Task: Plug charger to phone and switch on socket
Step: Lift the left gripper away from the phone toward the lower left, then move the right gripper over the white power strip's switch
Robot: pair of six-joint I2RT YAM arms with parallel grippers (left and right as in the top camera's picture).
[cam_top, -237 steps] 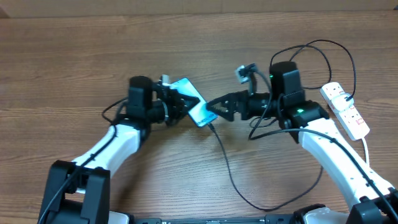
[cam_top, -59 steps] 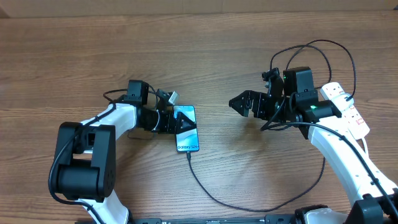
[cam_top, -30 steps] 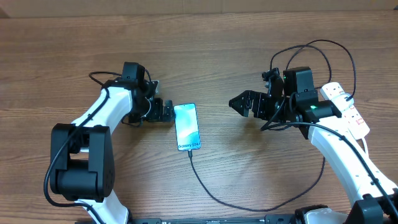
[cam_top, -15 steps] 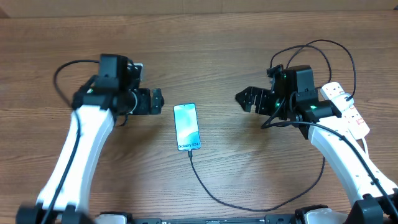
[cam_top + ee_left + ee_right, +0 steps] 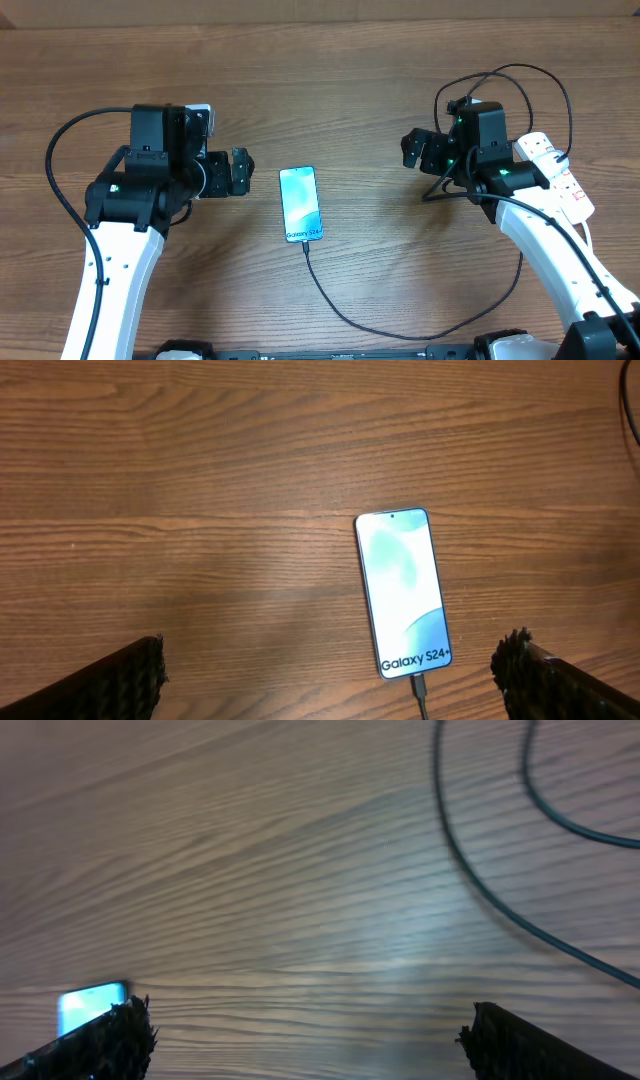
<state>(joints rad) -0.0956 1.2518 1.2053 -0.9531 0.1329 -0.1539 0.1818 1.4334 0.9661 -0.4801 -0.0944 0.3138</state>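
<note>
**Overhead.** The phone [image 5: 301, 204] lies flat mid-table, touching neither claw. A second ago the left gripper [image 5: 240, 172] sat just beside it. It has now backed off to the phone's 9 o'clock, released and empty. The charger [image 5: 305, 252] leaves the phone's 6 o'clock end and loops round toward the right arm. The right gripper [image 5: 415, 148], also released and empty, has drawn back toward 3 o'clock, nearer the socket [image 5: 557, 177] at the table's 3 o'clock edge.

**Left wrist.** Screen lit, connector seated at the phone's near end. Both fingers are spread wide and well clear of the phone.

**Right wrist.** Blurred. A sliver of the phone shows at 8 o'clock and cable arcs at 1 o'clock. No socket in frame.

**Judgement.** Plugging looks done. The socket switch remains, and the right arm is best placed for it.
</note>
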